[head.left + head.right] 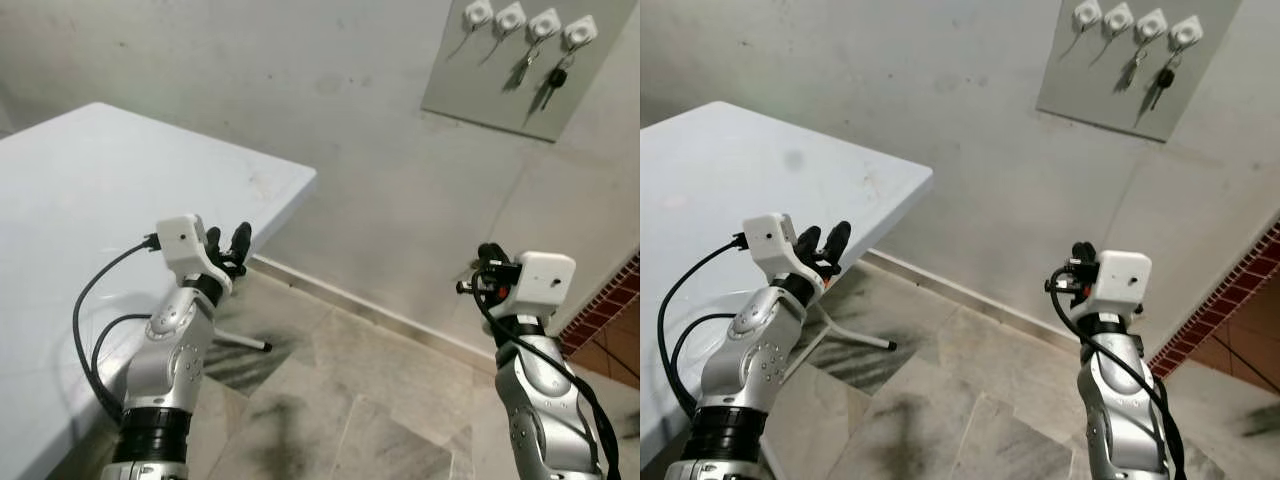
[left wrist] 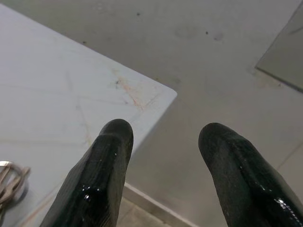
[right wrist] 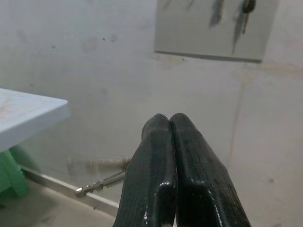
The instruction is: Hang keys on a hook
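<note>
A grey board (image 1: 500, 95) on the wall at the upper right carries a row of white hooks (image 1: 510, 16). A black-headed key (image 1: 556, 80) hangs from the rightmost one, and one other key hangs beside it. My right gripper (image 1: 487, 256) is raised well below the board and is shut. A thin metal key (image 3: 102, 182) sticks out sideways from between its fingers. My left gripper (image 1: 227, 235) is open, held over the corner of the white table (image 1: 100, 200). A metal key ring (image 2: 9, 182) lies on the table near it.
The table's metal leg (image 1: 240, 342) stands on the tiled floor (image 1: 330, 400) between my arms. A red brick strip (image 1: 610, 300) runs along the far right. A green object (image 3: 9, 177) sits under the table.
</note>
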Robot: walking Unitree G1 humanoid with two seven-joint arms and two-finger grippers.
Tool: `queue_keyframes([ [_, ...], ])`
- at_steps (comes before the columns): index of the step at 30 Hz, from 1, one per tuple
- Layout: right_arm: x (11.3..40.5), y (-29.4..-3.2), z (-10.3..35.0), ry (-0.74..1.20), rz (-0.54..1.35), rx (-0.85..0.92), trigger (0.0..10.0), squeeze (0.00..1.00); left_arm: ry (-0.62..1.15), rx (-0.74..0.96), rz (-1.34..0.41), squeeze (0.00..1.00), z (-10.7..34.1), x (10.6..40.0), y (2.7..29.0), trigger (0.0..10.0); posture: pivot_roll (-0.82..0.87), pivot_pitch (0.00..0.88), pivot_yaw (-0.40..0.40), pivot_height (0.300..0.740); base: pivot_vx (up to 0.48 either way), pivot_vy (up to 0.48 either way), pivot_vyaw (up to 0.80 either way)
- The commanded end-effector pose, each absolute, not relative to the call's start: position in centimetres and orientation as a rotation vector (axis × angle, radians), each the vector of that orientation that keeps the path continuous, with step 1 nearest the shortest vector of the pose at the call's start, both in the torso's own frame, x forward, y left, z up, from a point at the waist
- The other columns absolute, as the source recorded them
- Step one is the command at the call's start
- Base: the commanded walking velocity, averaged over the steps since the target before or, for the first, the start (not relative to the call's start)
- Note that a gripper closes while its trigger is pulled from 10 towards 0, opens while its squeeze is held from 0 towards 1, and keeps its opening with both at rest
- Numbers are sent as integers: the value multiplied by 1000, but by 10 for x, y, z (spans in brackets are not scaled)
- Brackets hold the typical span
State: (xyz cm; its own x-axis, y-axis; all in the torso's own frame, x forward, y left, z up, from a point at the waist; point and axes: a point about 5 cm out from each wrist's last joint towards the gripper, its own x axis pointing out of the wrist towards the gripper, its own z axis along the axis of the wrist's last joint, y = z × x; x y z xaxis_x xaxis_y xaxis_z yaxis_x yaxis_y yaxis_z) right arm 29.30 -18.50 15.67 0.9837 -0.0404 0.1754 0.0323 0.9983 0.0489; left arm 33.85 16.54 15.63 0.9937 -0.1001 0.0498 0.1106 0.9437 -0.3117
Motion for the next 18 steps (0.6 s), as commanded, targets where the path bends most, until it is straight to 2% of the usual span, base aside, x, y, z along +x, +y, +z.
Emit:
queue_keyframes([
  [1,292,-191,161,-188,-54,38,10000,0,-33,-317,-124,0,158,339,158,10000,32,41,-11,740,0,0,-712],
  [14,293,-191,163,-198,-53,35,10000,0,-40,-317,-129,0,161,340,155,10000,31,40,-13,740,0,0,-693],
  [18,292,-191,164,-206,-48,20,10000,0,-39,-321,-135,0,162,340,152,10000,30,46,-13,740,0,0,0],
])
